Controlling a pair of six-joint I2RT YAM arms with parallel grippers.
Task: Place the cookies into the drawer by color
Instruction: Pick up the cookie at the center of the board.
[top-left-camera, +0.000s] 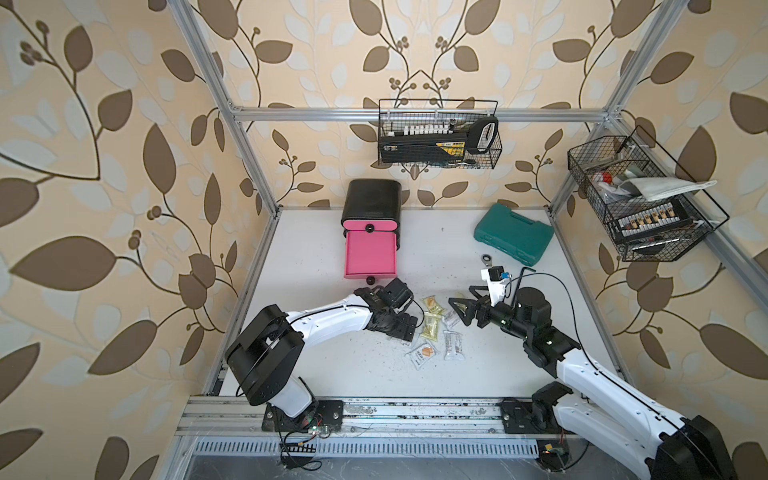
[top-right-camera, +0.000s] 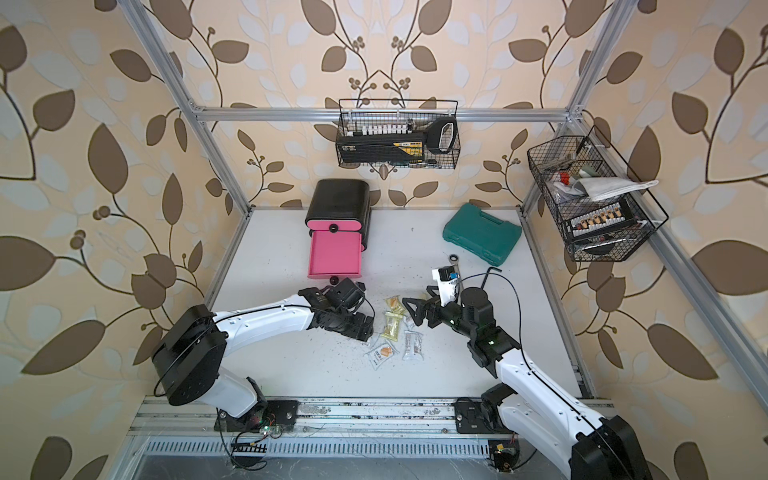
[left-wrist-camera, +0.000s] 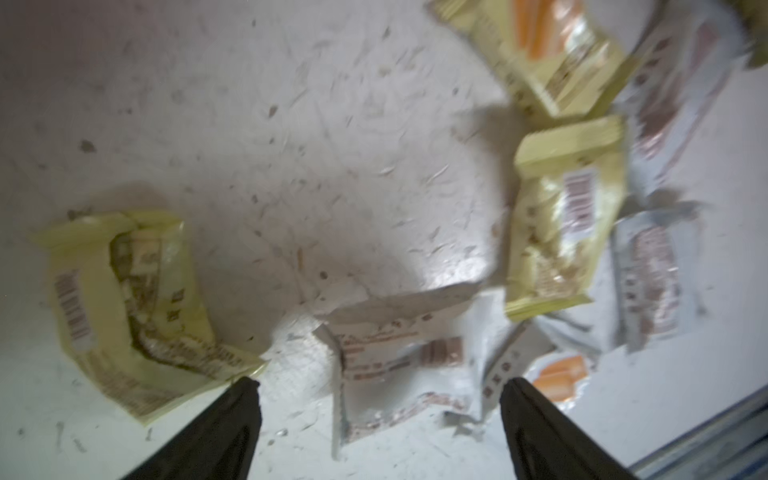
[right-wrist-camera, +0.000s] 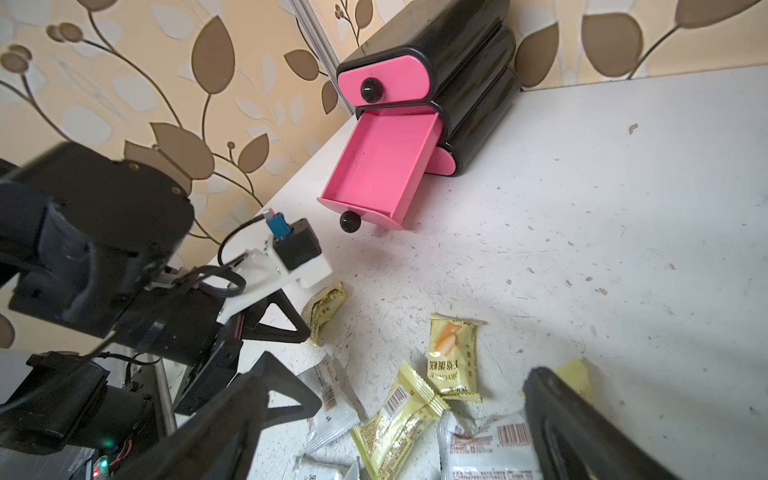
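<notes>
The cookies (top-left-camera: 431, 330), yellow and white packets, lie clustered on the table (top-left-camera: 332, 365) between both arms, near the pulled-out pink drawer (top-left-camera: 370, 253) but apart from it. The left gripper (left-wrist-camera: 380, 386) hangs spread above a white packet (left-wrist-camera: 399, 353); the right gripper (right-wrist-camera: 395, 376) is also spread and empty.

1 pink drawer (top-right-camera: 334, 255) stands open, cookies (top-right-camera: 392, 326) scattered nearby.

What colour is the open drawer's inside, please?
Pink; the drawer shows best in the right wrist view.
</notes>
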